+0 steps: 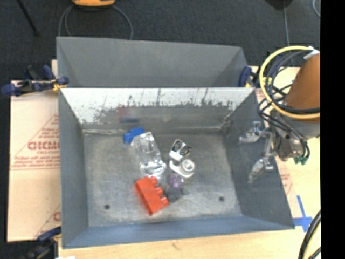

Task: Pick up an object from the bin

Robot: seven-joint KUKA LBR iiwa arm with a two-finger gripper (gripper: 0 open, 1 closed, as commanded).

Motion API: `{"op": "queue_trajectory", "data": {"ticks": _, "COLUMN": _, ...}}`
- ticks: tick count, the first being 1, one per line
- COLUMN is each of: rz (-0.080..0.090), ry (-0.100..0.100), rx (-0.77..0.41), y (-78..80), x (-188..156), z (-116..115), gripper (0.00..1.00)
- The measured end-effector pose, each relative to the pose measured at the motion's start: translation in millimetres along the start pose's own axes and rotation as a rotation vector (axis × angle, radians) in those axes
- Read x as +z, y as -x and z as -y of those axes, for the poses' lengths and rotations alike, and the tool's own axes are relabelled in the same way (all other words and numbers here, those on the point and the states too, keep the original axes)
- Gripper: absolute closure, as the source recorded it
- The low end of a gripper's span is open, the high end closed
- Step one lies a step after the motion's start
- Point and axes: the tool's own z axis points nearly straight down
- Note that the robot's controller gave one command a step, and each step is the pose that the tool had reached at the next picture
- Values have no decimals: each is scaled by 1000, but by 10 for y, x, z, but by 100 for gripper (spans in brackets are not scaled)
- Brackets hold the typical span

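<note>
Red block point(151, 195): nearest the front wall, on the bin floor left of centre, lying aslant
Dark purple piece point(174, 183): just right of the red block, touching it
White round piece point(186, 168): just behind the purple piece, at the heap's right edge
Gripper point(254, 153): at the right, over the bin's right sloping wall, level with the heap's middle and well apart from it; fingers spread wide, one toward the front, one toward the back
Clear plastic piece point(147, 154): runs from the red block toward the rear
White-and-black piece point(179, 149): behind the white round piece, closest to the gripper with it
Blue piece point(133, 136): at the clear plastic's far end, rearmost of the heap
Bin point(161, 106): grey, back wall scuffed with dark streaks
</note>
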Motion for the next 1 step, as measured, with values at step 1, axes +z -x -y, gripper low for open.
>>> {"op": "queue_trajectory", "data": {"ticks": 1, "rz": -9, "ry": 6, "rx": -103, "y": -333, "x": 860, "z": -709, "gripper": 0}}
